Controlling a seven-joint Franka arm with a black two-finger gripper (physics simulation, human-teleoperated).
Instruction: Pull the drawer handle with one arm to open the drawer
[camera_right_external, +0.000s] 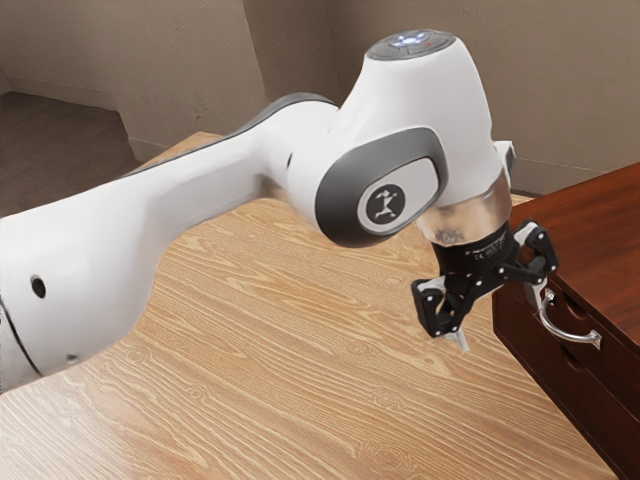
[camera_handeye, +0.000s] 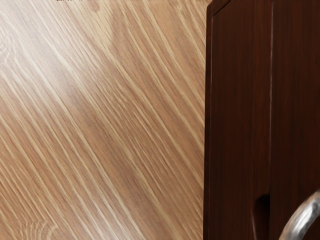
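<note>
A dark wooden cabinet (camera_right_external: 600, 230) stands at the exterior view's right edge of the table. Its top drawer front (camera_right_external: 530, 335) carries a curved silver handle (camera_right_external: 565, 322) and looks flush with the cabinet body. My black gripper (camera_right_external: 500, 315) hangs open just in front of the drawer, fingers spread wide. One fingertip (camera_right_external: 457, 338) is out over the table, and the other sits by the handle's upper end without closing on it. In the wrist view the cabinet (camera_handeye: 260, 120) rises beside my hand, and the handle (camera_handeye: 302, 220) curves in at the corner.
The light wood table (camera_right_external: 300, 340) stretches under the arm toward the exterior view's left, and its grain shows beneath my hand in the wrist view (camera_handeye: 100, 125). The arm's white links (camera_right_external: 200, 230) span the table's upper left. Beige walls stand behind.
</note>
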